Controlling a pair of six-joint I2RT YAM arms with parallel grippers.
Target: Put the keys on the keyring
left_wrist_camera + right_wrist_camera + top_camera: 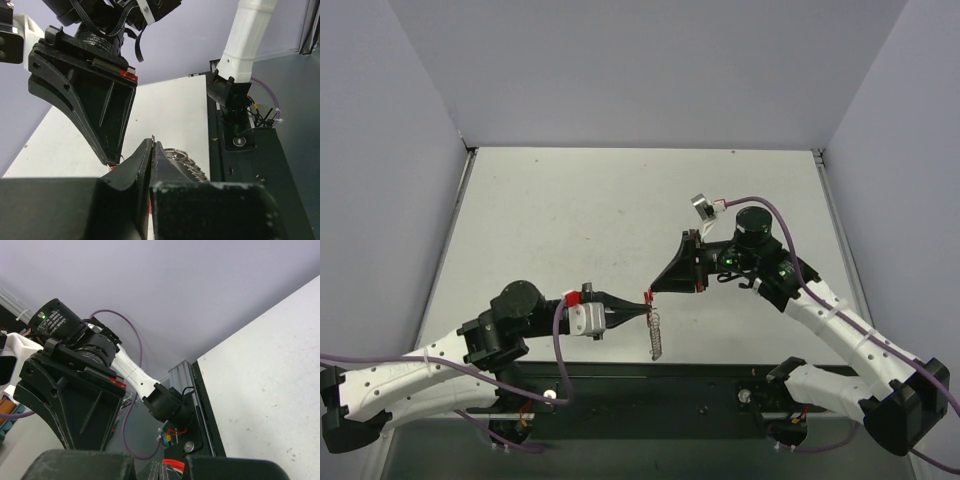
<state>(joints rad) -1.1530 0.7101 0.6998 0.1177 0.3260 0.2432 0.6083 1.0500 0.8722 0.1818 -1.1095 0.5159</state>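
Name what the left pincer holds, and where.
The keyring, pinched at its upper end between the tips of the left pincer; the rest hangs free below.

Both arms angle inward, left tool (644, 307) and right tool (654, 291) pinched closed, their tips almost touching

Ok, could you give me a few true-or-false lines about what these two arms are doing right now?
1. The left gripper and right gripper meet tip to tip over the table. True.
2. The right gripper's jaws gape wide open. False: they are shut.
3. A silver chain trails from where the tips meet. True.
4. The loop of the keyring is blue. False: it is red.
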